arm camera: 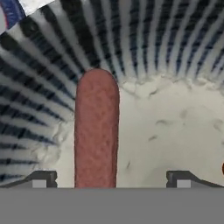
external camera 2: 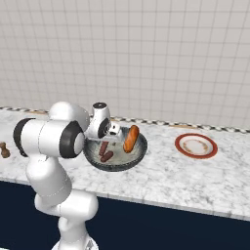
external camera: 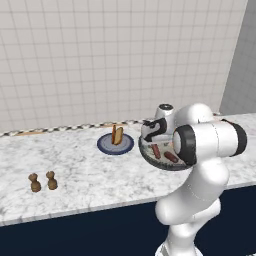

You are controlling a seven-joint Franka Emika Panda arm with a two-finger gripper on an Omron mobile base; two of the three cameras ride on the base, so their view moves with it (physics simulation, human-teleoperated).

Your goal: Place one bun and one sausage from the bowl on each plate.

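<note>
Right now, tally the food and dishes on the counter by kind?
Sausages: 2, both in the bowl
Buns: 2
Plates: 2
Bowls: 1
Brown shakers: 2
Total: 9

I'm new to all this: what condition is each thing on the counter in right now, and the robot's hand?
bowl: on the counter, holding two sausages and one bun.
blue plate: partly filled, a bun on it.
red-rimmed plate: empty.
sausage: lying in the bowl, between the end effector's tips, not yet gripped.
end effector: open, low over the bowl.
two brown shakers: upright, side by side.
</note>
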